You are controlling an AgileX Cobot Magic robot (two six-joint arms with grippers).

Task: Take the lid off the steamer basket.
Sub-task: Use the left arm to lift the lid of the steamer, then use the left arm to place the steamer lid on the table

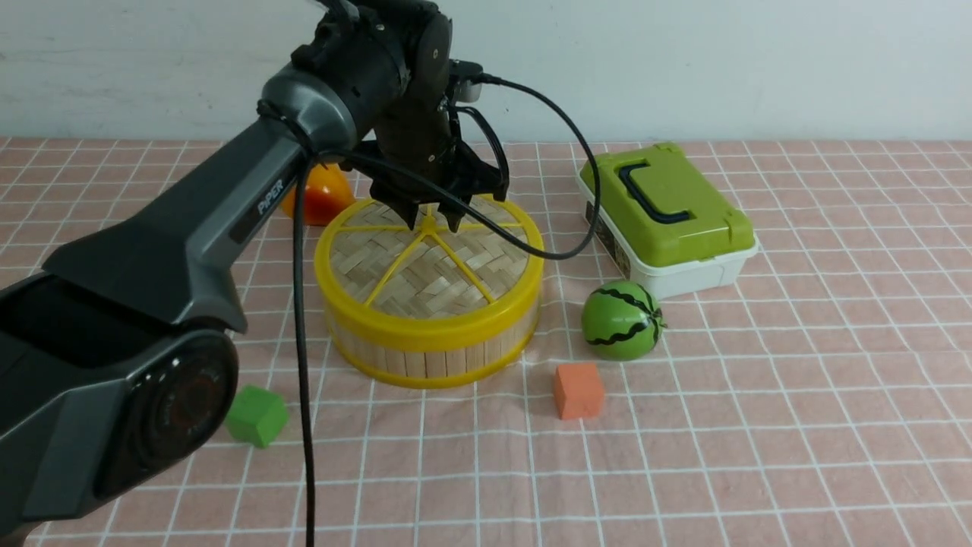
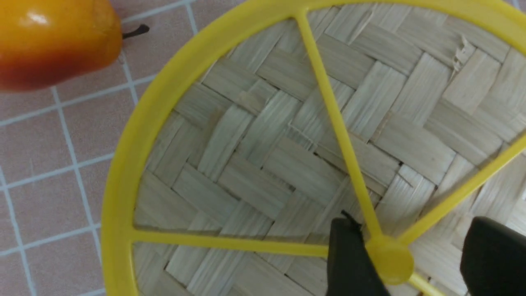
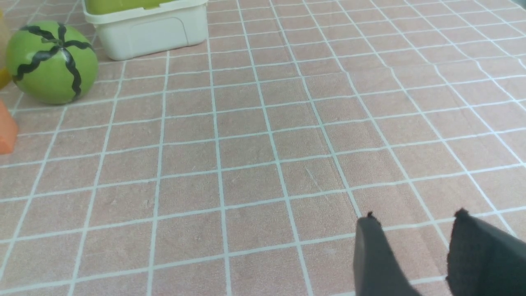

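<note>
The flat round lid of woven tan bamboo with a thick yellow plastic rim (image 1: 429, 262) (image 2: 267, 164) sits on the round shallow steamer basket with a bamboo-slat wall and yellow rims (image 1: 433, 357). The basket stands on the pink checked tablecloth (image 1: 759, 425), just ahead of the left arm. The left gripper (image 1: 434, 222) (image 2: 415, 263) points down over the lid's centre with its 2 black fingers (image 2: 349, 255) parted either side of the small yellow central knob (image 2: 390, 259). 1 finger looks to touch the knob's side and the other stands apart, so nothing is clamped. The right gripper (image 3: 427, 255) hovers over bare cloth, jaws parted and holding nothing. An orange-red toy pear (image 1: 323, 194) (image 2: 53, 41) lies just behind the basket. A green striped toy watermelon (image 1: 621, 319) (image 3: 51, 61) sits near the basket's right, with an orange cube (image 1: 579, 390) (image 3: 6, 131) in front of it and a white rectangular box with a green lid (image 1: 668, 213) (image 3: 148, 28) behind it. A green cube (image 1: 257, 415) lies to the basket's front left.
</note>
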